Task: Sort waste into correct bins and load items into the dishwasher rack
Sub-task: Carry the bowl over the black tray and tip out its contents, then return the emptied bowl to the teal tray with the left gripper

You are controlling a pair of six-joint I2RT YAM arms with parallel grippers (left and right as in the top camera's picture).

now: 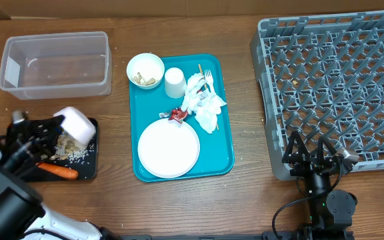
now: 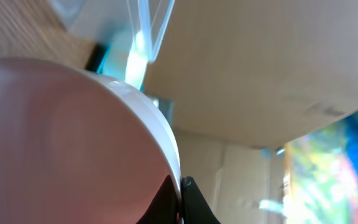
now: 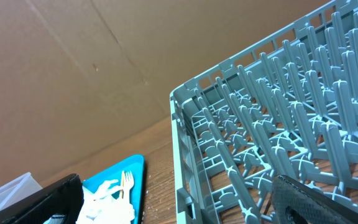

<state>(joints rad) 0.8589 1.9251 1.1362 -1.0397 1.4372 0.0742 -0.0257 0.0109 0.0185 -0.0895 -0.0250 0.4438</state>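
We count two bowls: one white bowl, tipped over the black tray at the bench's left front and clamped in the left gripper, and one white bowl on the teal tray. One plate and one cup sit there; one carrot lies in the black tray. The right gripper stands spread wide over the rack, at its near edge.

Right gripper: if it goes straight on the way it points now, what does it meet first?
The dishwasher rack. The right gripper, open and empty, faces the rack's far wall, with pegs filling its wrist view ahead. Depth is unclear, so it might meet the pegs instead.
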